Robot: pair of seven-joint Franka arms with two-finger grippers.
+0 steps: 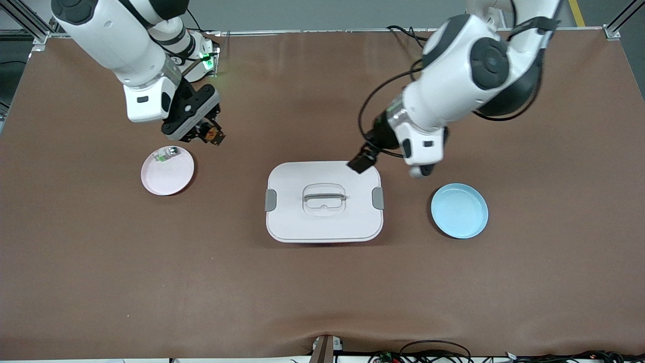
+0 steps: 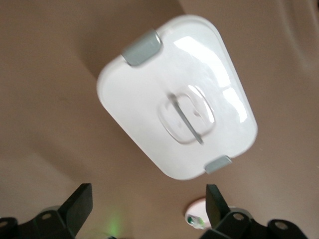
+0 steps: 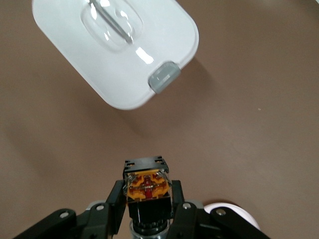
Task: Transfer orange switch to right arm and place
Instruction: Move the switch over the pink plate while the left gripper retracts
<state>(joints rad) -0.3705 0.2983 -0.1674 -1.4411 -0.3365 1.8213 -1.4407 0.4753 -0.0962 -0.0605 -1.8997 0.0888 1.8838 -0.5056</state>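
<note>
Front view, near to far: brown counter [image 1: 151, 282] is bare along the edge closest to the camera. Next comes a white lidded box [image 1: 324, 201] at mid-counter, lid on, grey clips at both short ends and a recessed handle on top. Blue plate [image 1: 459, 210] sits beside the box toward the left arm's end, nothing on it. Pink plate [image 1: 167, 171] lies toward the right arm's end, a bit farther from the camera than the blue one, with a small pale part with a green bit [image 1: 166, 153] resting near its farthest rim. Left hand [image 1: 364, 160] hangs over the box's corner that points at the left arm's base; left wrist view shows its fingers [image 2: 78, 205] spread wide apart with nothing between them, released, box lid below. Right hand [image 1: 210, 132] is up in the air over bare counter just past the pink plate's rim, clenched on the orange switch [image 1: 212, 132]. Right wrist view: orange switch [image 3: 147, 184] is pinched between the two fingers [image 3: 115, 201] of the right hand [image 3: 147, 199], orange face toward the camera, black body sticking out above the fingertips, off the counter. Same view shows the box's clipped corner [image 3: 164, 77] further out and a sliver of pink plate [image 3: 234, 211] under the hand.
</note>
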